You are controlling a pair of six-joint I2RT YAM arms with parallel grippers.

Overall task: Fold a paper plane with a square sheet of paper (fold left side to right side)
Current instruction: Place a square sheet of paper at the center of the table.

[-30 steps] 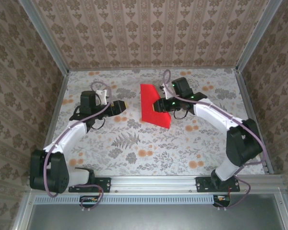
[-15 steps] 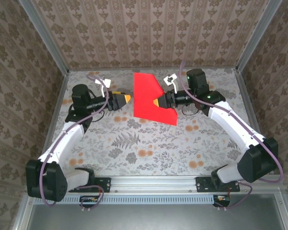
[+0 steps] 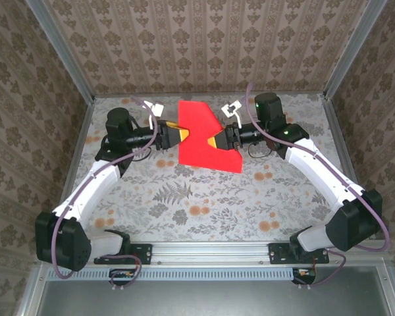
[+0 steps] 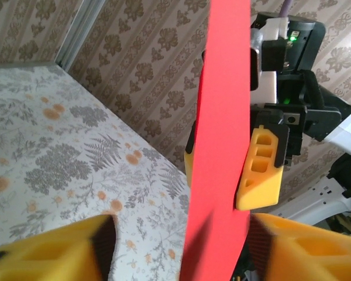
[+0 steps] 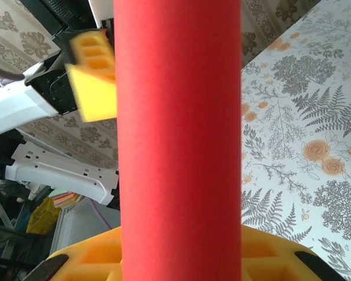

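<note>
Top external view is showing the floral tabletop [image 3: 184,197] spreading between the patterned walls, with the left arm [image 3: 95,181] and the right arm [image 3: 316,168] both reaching inward toward the far middle. Between them the bright red square sheet of paper [image 3: 204,141] is standing up off the tabletop, its outline from above looking stepped rather than square; whether its lower edge is touching the surface cannot be told. The right tool [image 3: 215,139] is pinching the sheet at its right side, and the left wrist view is showing one yellow finger pressing on each face of the red paper. The left tool [image 3: 180,135] is meeting the sheet from the opposite side with its yellow fingers apart. In its own wrist view the paper is passing between them, lying close to one finger and leaving a clear gap to the other, so it is not gripping.
</note>
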